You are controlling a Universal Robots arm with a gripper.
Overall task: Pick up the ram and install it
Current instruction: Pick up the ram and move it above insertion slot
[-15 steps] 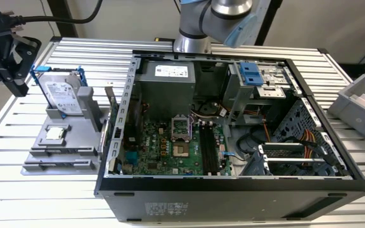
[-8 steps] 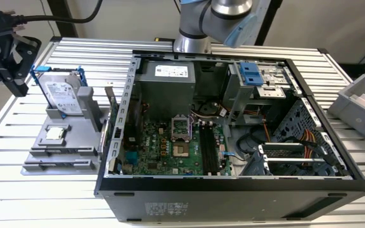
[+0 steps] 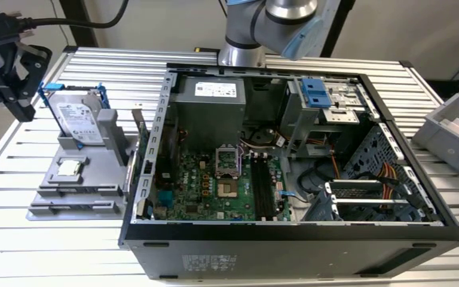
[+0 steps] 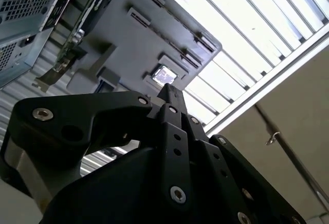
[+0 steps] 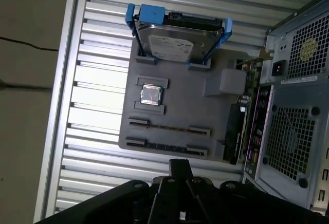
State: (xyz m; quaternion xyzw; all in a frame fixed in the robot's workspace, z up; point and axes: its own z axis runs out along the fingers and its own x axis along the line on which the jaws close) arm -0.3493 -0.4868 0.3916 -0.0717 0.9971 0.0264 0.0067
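Ram (image 5: pixel 169 127) seemed to sit on edge in grey holder (image 5: pixel 180 100) slot, at 9 o'clock of computer case (image 3: pixel 293 239) in exterior view. Gripper (image 3: pixel 22 107) hovered at holder's 11 o'clock, fingertips together, empty. Stick judged light, stiff, fragile; best pinched on flat faces mid-length, clear of contacts.

An open computer case (image 3: pixel 293 254) fills mid-frame on the slatted tabletop (image 3: pixel 54 251). At left, a grey tray (image 3: pixel 94 179) holds a hard drive (image 3: pixel 79 119), with the black claw (image 3: pixel 22 110) at upper left.
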